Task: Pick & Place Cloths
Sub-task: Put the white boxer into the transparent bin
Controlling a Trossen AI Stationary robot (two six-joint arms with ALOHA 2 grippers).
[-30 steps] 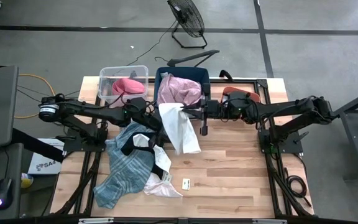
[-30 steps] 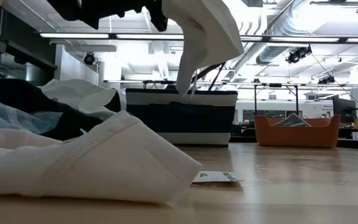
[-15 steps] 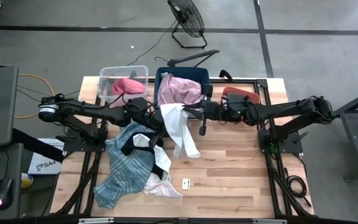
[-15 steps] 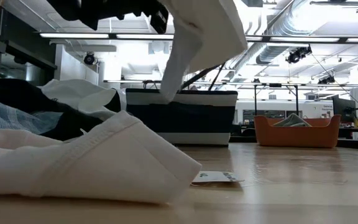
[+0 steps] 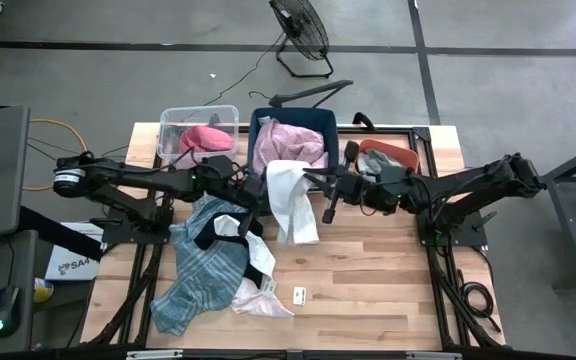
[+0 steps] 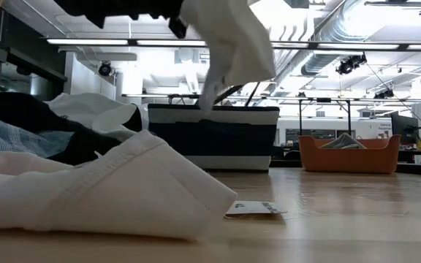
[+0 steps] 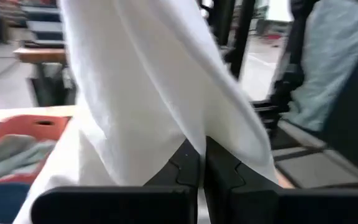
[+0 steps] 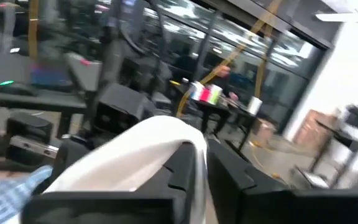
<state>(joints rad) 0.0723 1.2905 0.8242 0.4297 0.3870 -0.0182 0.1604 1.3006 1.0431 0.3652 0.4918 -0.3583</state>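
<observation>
A white cloth (image 5: 290, 205) hangs in the air between my two grippers, in front of the dark blue bin (image 5: 320, 122) that holds a mauve-pink cloth (image 5: 288, 143). My left gripper (image 5: 260, 188) is shut on the white cloth's left side. My right gripper (image 5: 311, 180) is at its right side, with cloth between its nearly closed fingers. A teal plaid cloth (image 5: 203, 265) lies in a heap with white, black-trimmed ones (image 5: 253, 290) on the table's near left. My left gripper pinches a fold of the white cloth (image 7: 197, 140) between its two fingers, which come in level from the table's left. The cloth drapes over the fingers and hangs below them, its lower end (image 6: 207, 98) clear of the table. My right gripper comes in level from the table's right. An edge of the white cloth (image 8: 194, 146) runs down into the narrow gap between its fingers. The cloth bulges over one finger (image 8: 179, 168) and hangs clear of the table.
A clear bin (image 5: 230, 112) with a pink cloth stands at the far left. An orange bin (image 5: 408, 152) with grey-green cloths stands at the far right. A small white paper tag (image 5: 299, 294) lies on the bare wood near the front.
My left gripper has taken hold of the white cloth's left side. My right hand has turned a little. The hanging cloth has drawn together, narrower than before, and its lower end has swung toward the table's left.
</observation>
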